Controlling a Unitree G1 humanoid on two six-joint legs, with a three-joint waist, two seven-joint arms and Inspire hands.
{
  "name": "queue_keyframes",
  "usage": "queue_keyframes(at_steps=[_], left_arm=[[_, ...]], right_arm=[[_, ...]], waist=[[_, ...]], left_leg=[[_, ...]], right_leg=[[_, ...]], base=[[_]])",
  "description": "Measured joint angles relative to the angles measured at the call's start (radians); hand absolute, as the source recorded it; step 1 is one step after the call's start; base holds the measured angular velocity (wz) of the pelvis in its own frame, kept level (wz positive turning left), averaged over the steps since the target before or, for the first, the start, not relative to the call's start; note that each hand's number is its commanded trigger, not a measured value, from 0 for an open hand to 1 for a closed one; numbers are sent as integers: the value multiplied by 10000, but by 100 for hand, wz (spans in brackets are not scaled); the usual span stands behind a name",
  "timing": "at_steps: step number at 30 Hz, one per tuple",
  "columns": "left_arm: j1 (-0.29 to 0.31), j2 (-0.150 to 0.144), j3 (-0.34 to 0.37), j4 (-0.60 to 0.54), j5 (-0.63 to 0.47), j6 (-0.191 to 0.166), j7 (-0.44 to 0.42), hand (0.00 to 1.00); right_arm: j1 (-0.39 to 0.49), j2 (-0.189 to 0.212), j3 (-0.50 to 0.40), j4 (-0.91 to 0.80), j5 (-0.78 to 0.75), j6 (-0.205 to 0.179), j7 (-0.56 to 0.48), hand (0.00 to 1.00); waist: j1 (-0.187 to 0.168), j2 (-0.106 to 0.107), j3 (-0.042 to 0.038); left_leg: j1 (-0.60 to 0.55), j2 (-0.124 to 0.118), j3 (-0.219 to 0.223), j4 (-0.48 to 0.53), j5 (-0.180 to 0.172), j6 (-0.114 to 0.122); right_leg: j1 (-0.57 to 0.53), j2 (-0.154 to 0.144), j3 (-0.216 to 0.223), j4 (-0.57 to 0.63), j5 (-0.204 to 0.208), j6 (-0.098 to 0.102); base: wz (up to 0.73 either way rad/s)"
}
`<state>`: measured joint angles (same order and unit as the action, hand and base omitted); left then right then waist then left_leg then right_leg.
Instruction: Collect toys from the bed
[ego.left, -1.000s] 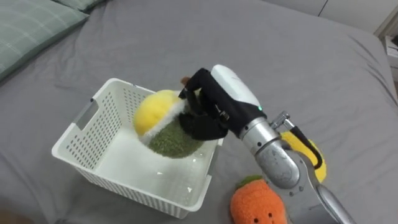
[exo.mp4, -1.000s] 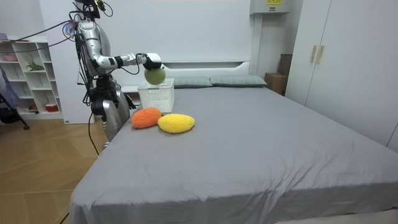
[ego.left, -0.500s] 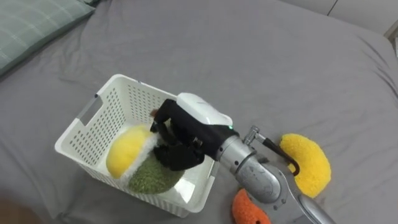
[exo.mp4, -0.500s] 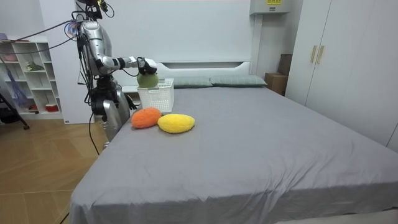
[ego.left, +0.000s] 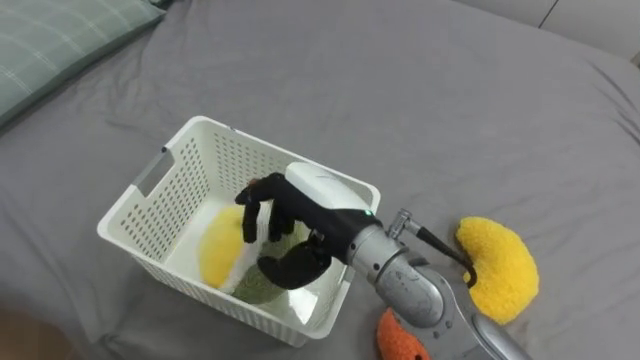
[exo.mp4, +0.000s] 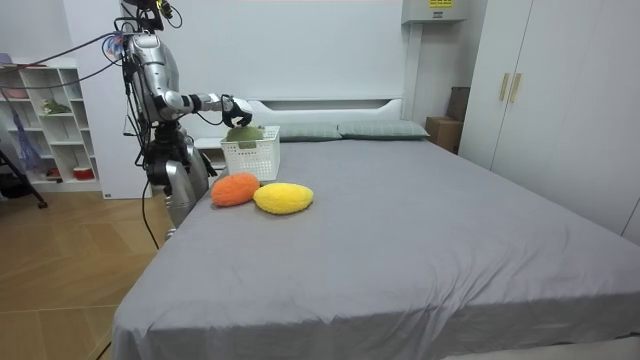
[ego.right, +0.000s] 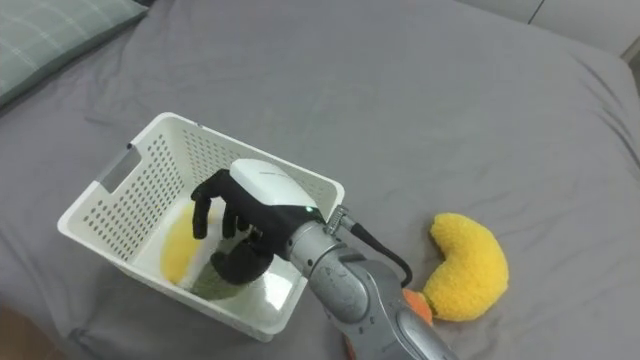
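Note:
A white slatted basket (ego.left: 150, 185) stands on the grey bed (ego.left: 420, 90). A yellow and green plush toy (ego.left: 220, 247) is dropping into it. My right hand (ego.left: 300, 212) hangs over the basket just above the toy's green half, partly open with its fingers still curled. A yellow plush (ego.left: 497, 265) and an orange plush (ego.left: 398, 342) lie on the sheet to the right of the basket. In the room view I stand at the bed's head corner, the right hand (exo.mp4: 232, 106) reaching over the basket (exo.mp4: 250, 155).
A green checked pillow (ego.left: 50, 40) lies at the far left, beyond the basket. Open grey sheet stretches behind and to the right of the toys. White shelves (exo.mp4: 45, 120) and wardrobe doors (exo.mp4: 520, 90) stand off the bed.
My right hand came down lower above the basket with the yellow and green plush. The toy now is dropping into the basket and the fingers are opening off it.

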<state>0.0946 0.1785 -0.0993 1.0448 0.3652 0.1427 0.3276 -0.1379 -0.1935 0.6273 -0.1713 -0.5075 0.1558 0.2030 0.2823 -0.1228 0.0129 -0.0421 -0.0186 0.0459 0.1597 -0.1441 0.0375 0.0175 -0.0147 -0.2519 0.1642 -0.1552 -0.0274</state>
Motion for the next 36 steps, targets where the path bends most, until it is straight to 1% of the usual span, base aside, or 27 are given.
queue_keyframes(at_steps=[4,10,12,18,22,24,26,27,30,31,34,35,36], left_arm=[[10,-9,6,0,-1,27,-83,0],[48,-13,-2,-66,-12,43,-79,0],[54,-13,-4,-97,-12,32,-63,0],[66,-18,-1,-72,-10,22,-27,0],[61,-42,5,-21,-12,10,154,0],[63,-44,137,0,-13,-53,166,0],[69,-43,379,17,-20,-64,205,0],[70,-42,421,27,-20,-70,227,0],[123,-63,620,151,-19,-115,366,0],[138,-89,765,151,-20,-119,365,0],[265,-88,981,145,-22,-188,365,0],[289,-96,987,136,-21,-208,365,0],[307,-99,993,137,-20,-217,365,0]], right_arm=[[3,7,0,0,2,0,-2,0],[3,7,-2,0,4,0,-23,0],[3,7,-3,0,6,0,-49,0],[2,7,-93,-2,62,-6,-157,0],[2,2,-482,-2,263,-16,-206,0],[1,7,-781,-29,434,-50,-265,0],[0,2,-1305,-101,545,-145,-616,0],[0,2,-1425,-141,545,-148,-733,0],[6,-44,-1976,-470,886,-185,-1270,0],[21,-39,-2198,-498,1016,-314,-1511,0],[45,-52,-2446,-506,1402,-362,-2117,0],[113,-59,-2639,-498,1598,-428,-2319,0],[146,-83,-2729,-482,1722,-469,-2450,0]], waist=[[0,51,16],[-37,170,-40],[-47,177,-41],[-288,179,-40],[-326,182,-38],[-364,194,-30],[-435,221,-20],[-435,225,-17],[-626,258,-16],[-719,268,-20],[-905,319,-60],[-1067,338,-72],[-1105,348,-78]], left_leg=[[2,0,0,0,0,0],[26,-1,-1,18,2,1],[26,-1,-1,29,3,1],[24,-27,-76,85,3,3],[59,-35,-78,95,5,7],[124,-27,-60,80,7,9],[172,-22,-40,58,6,9],[175,-16,-12,51,6,9],[240,5,109,40,5,8],[274,13,168,23,4,8],[362,45,345,-48,0,5],[376,39,340,-67,1,7],[401,39,341,-65,1,7]], right_leg=[[1,-1,8,0,0,0],[21,-9,-14,1,0,0],[27,-10,-15,3,0,0],[86,-30,-105,16,0,0],[97,-43,-104,27,0,0],[125,-42,-81,27,0,0],[184,-38,-35,26,0,0],[179,-33,3,26,0,0],[164,-24,94,28,1,-1],[172,-15,149,31,1,0],[193,7,296,44,2,-1],[195,1,294,45,4,-1],[196,1,298,44,5,-1]], base=[[0],[0],[0],[3],[0],[0],[-2],[-10],[-10],[-15],[-14],[-8],[-3]])
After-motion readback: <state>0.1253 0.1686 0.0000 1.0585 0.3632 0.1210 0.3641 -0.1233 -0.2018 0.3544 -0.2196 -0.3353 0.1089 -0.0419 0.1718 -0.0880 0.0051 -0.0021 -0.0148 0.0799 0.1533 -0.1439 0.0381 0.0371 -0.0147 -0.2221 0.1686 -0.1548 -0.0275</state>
